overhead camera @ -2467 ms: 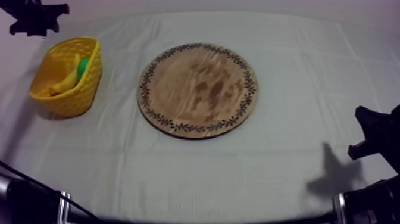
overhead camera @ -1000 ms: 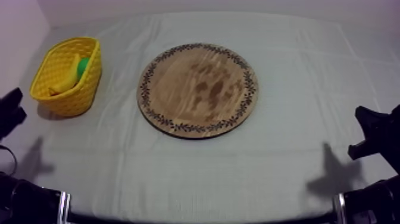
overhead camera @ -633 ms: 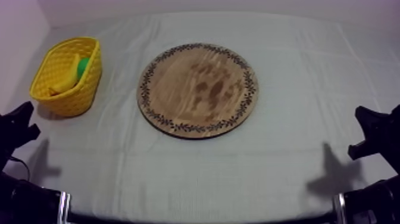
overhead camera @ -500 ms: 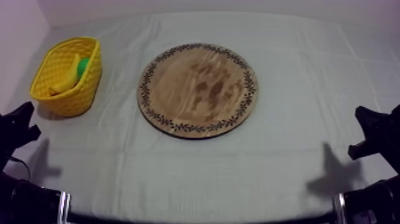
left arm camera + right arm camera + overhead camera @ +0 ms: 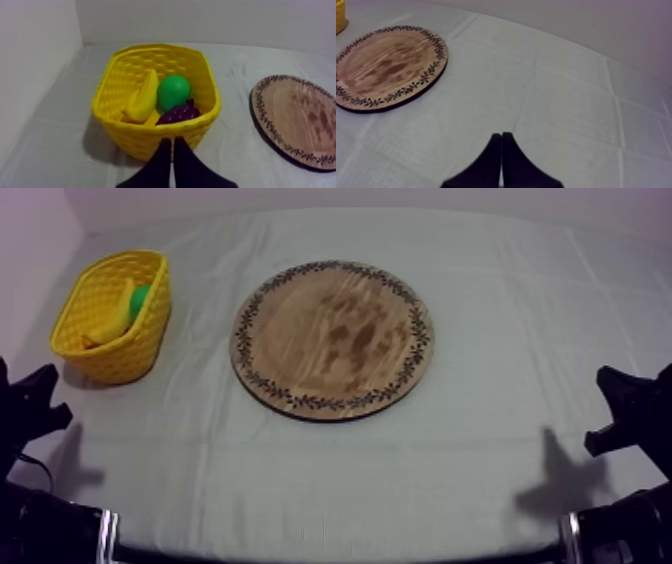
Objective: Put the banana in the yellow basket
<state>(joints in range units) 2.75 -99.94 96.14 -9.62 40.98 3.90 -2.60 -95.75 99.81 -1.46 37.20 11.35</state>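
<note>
The left arm is no longer hanging over the yellow basket as it was a couple of seconds back. It is now sitting low at its own side of the worktop, and over the last half second it is barely shifting. The left claw is showing its two fingers pressed together into a thin wedge with nothing between them, pointing at the basket's near wall. The right claw is likewise lying closed and empty, resting where it was all along, facing bare cloth to the right of the wooden board. I am judging that the delivery is done: the board is lying bare and the banana is leaning inside the basket.

From above, the basket's contents are showing as a yellow sliver and a patch of green. The left wrist camera is looking right in. There the banana is standing propped against a round green fruit, touching it, with a bunch of grapes lying in front of both.
</note>
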